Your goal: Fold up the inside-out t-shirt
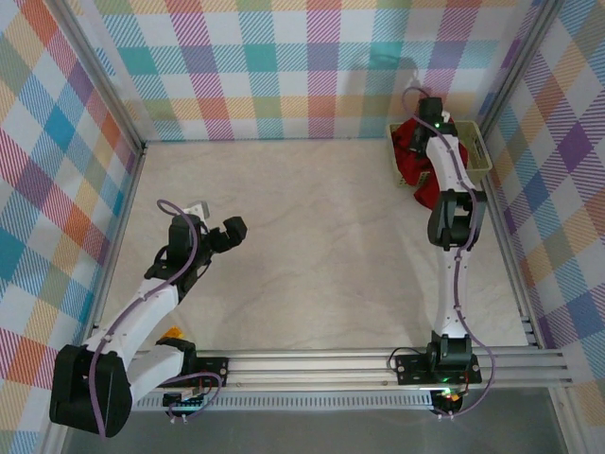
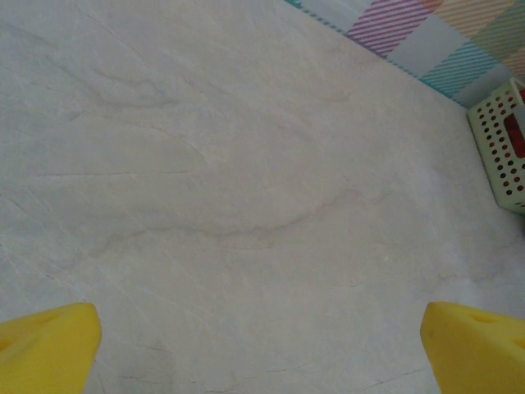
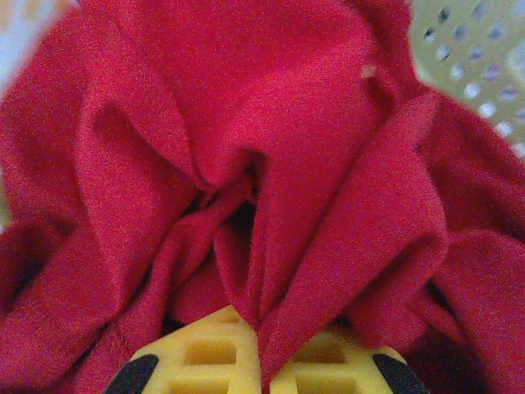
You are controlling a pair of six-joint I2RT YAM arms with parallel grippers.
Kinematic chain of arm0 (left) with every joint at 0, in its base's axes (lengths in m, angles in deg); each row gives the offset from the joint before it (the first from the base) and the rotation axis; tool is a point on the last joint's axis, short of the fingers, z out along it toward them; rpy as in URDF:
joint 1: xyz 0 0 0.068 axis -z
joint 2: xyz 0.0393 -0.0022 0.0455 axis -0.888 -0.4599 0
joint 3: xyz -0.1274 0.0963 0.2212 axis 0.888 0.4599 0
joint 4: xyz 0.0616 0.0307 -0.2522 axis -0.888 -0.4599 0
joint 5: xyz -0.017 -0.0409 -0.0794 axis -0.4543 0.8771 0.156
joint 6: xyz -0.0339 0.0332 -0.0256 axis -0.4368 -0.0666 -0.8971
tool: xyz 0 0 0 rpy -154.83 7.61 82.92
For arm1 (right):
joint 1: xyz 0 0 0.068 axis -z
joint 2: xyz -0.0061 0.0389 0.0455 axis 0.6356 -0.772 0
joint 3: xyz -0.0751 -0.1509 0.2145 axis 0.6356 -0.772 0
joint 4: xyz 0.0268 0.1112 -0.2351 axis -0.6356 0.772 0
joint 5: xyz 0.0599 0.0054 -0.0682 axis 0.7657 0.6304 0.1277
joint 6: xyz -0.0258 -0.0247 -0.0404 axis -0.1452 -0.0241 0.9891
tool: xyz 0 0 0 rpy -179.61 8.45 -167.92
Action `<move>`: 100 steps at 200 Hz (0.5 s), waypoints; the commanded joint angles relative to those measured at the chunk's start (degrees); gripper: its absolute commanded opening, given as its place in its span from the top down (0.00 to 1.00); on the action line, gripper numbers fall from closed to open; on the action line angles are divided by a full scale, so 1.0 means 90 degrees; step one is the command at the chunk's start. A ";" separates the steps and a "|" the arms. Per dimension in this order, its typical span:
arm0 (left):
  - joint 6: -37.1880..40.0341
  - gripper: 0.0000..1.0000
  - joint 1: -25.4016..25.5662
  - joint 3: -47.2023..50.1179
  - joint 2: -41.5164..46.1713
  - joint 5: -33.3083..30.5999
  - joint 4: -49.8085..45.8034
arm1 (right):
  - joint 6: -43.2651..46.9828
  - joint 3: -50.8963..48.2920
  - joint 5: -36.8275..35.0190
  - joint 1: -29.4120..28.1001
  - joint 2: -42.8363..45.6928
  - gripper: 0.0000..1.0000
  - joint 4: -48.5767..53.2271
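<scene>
At the bench's (image 1: 312,208) far right corner, the right gripper (image 3: 261,349) pinches a fold of the red t-shirt (image 3: 271,148) bunched in the green basket (image 1: 478,151); the left gripper (image 1: 227,233) hangs spread.

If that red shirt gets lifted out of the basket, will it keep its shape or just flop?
Probably flop: the t-shirt bunches into deep soft folds where the jaws pinch it. It may trail or snag on the way, since part drapes over the basket rim.

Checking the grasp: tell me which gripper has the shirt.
The right gripper: its jaws are shut on folds of the red shirt in the basket. The left gripper is open above the table, holding nothing.
</scene>
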 commanded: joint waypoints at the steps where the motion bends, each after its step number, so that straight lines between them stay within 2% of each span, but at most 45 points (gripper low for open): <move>1: -0.0173 0.00 0.0101 -0.0101 0.0118 -0.0050 -0.0237 | 0.0137 -0.0053 0.0144 0.0035 0.1291 1.00 -0.0315; 43: -0.0196 0.00 0.0101 -0.0430 0.0086 -0.0021 -0.0651 | 0.0021 -0.1366 0.0801 -0.0010 0.2449 1.00 -0.0914; 74: -0.0286 0.00 0.0101 -0.0447 0.0206 0.0036 -0.0773 | 0.0051 -0.2965 0.0827 -0.0205 0.3511 1.00 -0.2103; 100: -0.0334 0.00 0.0101 -0.0425 0.0288 0.0047 -0.0817 | 0.0118 -0.3470 0.0810 -0.0383 0.4087 1.00 -0.2383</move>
